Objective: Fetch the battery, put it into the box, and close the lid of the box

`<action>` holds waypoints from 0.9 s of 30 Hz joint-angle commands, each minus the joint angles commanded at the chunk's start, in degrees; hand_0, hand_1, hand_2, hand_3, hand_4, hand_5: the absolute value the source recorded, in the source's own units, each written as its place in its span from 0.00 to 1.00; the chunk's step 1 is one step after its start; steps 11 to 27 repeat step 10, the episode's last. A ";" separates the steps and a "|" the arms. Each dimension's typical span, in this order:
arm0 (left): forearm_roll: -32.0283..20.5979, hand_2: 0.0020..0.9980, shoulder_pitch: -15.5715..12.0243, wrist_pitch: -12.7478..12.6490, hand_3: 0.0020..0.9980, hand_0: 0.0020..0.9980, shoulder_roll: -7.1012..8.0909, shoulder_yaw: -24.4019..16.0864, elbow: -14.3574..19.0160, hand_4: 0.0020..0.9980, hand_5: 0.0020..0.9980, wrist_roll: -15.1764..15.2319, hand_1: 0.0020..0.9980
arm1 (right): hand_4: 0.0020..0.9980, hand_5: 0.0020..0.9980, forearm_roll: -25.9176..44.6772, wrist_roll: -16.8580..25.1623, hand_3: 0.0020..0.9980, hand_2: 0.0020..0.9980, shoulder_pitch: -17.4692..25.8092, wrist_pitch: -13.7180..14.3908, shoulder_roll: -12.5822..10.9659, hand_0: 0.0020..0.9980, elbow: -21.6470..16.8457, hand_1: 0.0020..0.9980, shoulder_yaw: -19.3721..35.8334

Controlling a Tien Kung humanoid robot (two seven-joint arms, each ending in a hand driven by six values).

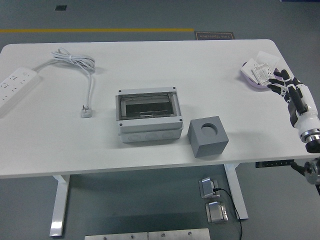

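Black-and-white right hand hovers at the table's right edge, fingers spread (holding nothing).

The robot's right hand has slim black fingers with white segments and a white back plate. Behind it sits a glossy white wrist cuff, then a black-and-silver ringed joint.

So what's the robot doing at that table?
The robot's right hand reaches in from the right edge of the table with fingers spread, right beside a purple-rimmed tray of small white items at the far right. It holds nothing. The grey box sits mid-table with a grey block beside it, untouched. A white power strip and its cable lie on the left. No left hand shows.
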State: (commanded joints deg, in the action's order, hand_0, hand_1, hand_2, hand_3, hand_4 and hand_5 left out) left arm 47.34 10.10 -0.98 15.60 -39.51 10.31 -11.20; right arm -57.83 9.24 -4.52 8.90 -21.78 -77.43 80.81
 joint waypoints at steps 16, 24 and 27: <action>-0.78 0.60 -0.19 -0.16 0.60 0.64 -0.19 0.33 0.00 0.58 0.14 0.22 0.70 | 0.92 0.82 -0.76 -0.46 0.73 0.68 0.39 0.28 0.26 0.83 -0.14 0.67 0.60; -0.78 0.60 -0.19 -0.16 0.60 0.64 -0.19 0.33 0.00 0.58 0.14 0.22 0.70 | 0.92 0.82 -0.76 -0.46 0.73 0.68 0.39 0.28 0.26 0.83 -0.14 0.67 0.60; -0.78 0.60 -0.19 -0.16 0.60 0.64 -0.19 0.33 0.00 0.58 0.14 0.22 0.70 | 0.92 0.82 -0.76 -0.46 0.73 0.68 0.39 0.28 0.26 0.83 -0.14 0.67 0.60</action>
